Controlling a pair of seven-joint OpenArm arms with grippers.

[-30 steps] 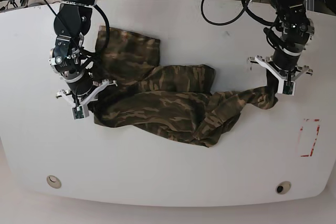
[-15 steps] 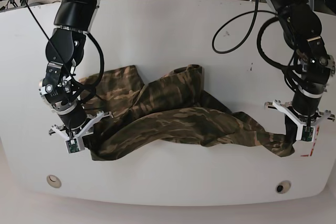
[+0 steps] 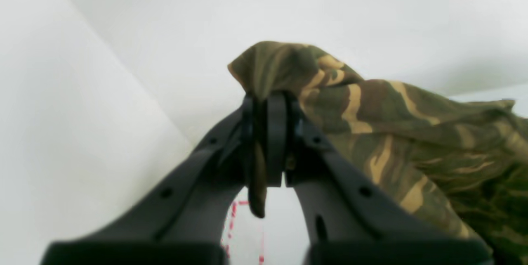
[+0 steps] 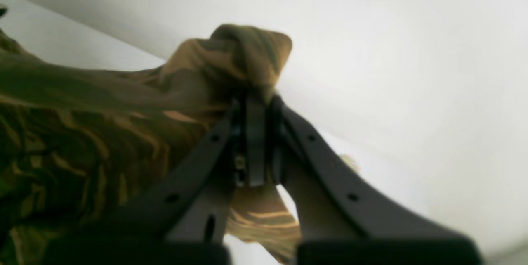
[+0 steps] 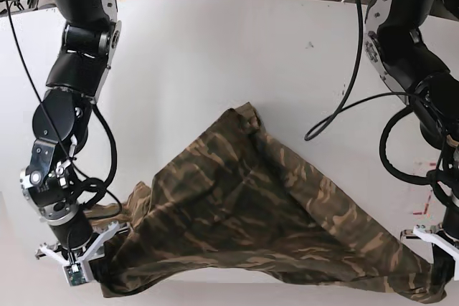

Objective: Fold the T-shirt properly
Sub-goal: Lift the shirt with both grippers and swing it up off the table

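Observation:
The camouflage T-shirt (image 5: 251, 213) is stretched between my two grippers near the table's front edge, its far part trailing back toward the table's middle. My left gripper (image 5: 439, 266), at the base view's lower right, is shut on one corner of the T-shirt (image 3: 363, 108); in the left wrist view the gripper (image 3: 268, 141) pinches a fold of cloth. My right gripper (image 5: 90, 266), at the lower left, is shut on the other corner (image 4: 231, 62); the right wrist view shows the gripper (image 4: 253, 141) clamped on bunched cloth.
The white table (image 5: 215, 69) stretches behind the shirt. A red dashed mark (image 5: 434, 195) lies at the right edge, also visible below the left gripper (image 3: 231, 223). Black cables (image 5: 344, 105) hang from both arms over the table.
Both grippers have pulled the T-shirt toward the table's front edge and farther apart. The cloth is now drawn out wider and flatter, its back part dragged off the table's far half.

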